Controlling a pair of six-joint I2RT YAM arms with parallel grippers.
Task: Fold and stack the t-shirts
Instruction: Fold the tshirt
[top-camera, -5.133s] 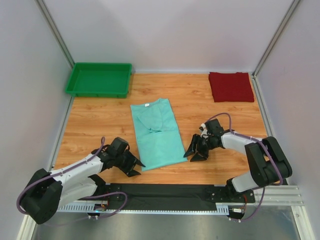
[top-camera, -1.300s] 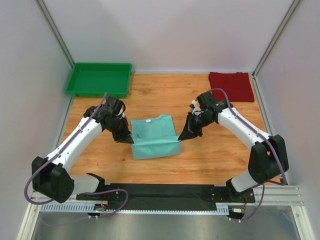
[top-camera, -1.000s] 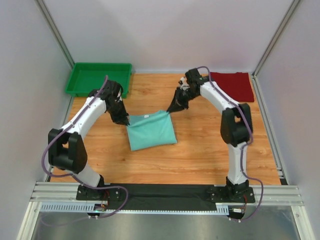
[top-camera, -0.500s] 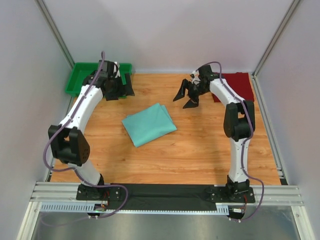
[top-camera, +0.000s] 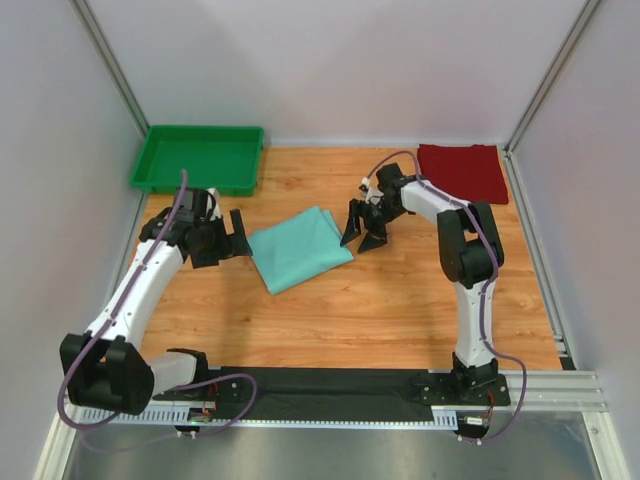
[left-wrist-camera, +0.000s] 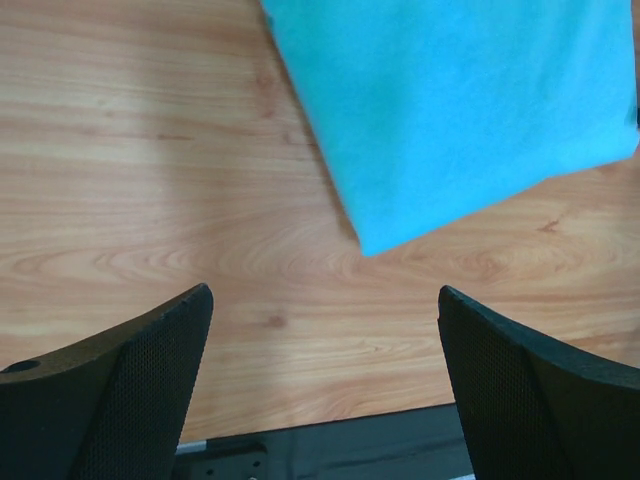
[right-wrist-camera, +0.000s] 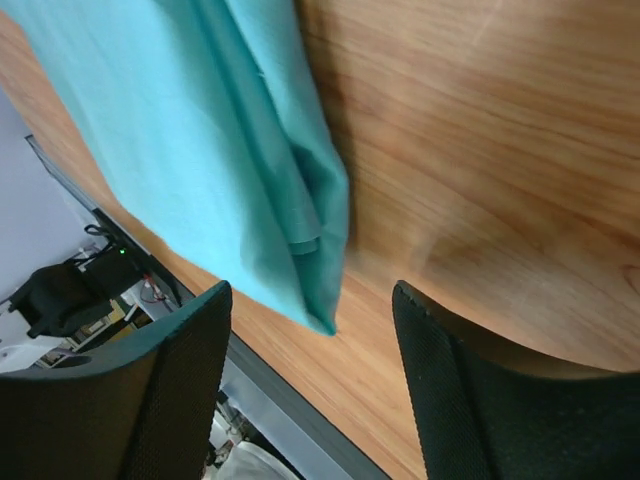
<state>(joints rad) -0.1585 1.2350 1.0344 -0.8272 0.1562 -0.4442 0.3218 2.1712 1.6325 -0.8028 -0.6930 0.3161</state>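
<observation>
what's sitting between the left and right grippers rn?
Only the folded mint t-shirt, lying on the wooden table between the left gripper and the right gripper. The top external view shows it.

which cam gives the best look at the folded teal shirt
The top external view: it shows the whole teal shirt, folded into a tilted rectangle. The left wrist view catches only two corners and part of the top surface. The right wrist view shows one layered edge close up, the rest cut off.

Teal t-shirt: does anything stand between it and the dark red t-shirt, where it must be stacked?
Only the robot's own right hand, just right of the teal t-shirt, on the way to the dark red t-shirt. Nothing else shows there.
</observation>
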